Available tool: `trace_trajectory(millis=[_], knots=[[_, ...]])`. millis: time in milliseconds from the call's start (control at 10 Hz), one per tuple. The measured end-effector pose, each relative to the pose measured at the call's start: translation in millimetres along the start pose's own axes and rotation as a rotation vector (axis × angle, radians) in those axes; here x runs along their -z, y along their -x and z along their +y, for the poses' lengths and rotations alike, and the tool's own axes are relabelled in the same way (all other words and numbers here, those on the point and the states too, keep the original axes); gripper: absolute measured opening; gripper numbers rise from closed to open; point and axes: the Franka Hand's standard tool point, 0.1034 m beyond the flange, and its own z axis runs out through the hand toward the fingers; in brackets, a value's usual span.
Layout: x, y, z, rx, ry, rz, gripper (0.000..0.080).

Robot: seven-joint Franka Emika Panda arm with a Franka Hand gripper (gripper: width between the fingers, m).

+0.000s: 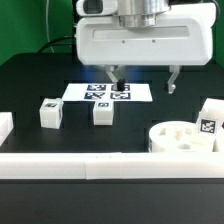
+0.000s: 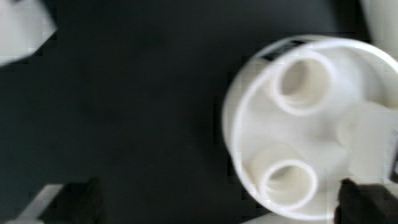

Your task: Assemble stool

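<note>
The stool's round white seat (image 1: 180, 136) lies flat on the black table at the exterior view's right, its sockets facing up. Two small tagged legs stand apart: one (image 1: 49, 113) at the left, one (image 1: 102, 113) near the middle; a third leans tilted on the seat's right side. My gripper (image 1: 142, 80) hangs open above the table, behind the seat and over the marker board's right end. In the blurred wrist view the seat (image 2: 311, 110) fills one side, and part of its rim lies between my dark fingertips (image 2: 82, 202). The gripper (image 2: 222, 205) holds nothing.
The marker board (image 1: 88, 92) lies flat behind the middle leg. A long white rail (image 1: 90, 162) runs along the table's front edge, and a white block (image 1: 5, 125) sits at the left edge.
</note>
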Motion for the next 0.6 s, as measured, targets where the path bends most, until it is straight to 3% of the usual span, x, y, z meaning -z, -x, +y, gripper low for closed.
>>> trace_trajectory(millis=[100,300,600], knots=[[-5.7,6.0,10.0,0.141,0.037,-0.009,0.0648],[-16.3,11.8,41.7,0.357,0.054,-0.002,0.0648],[-14.9,10.1,36.4,0.462,0.056,-0.003,0.0648]])
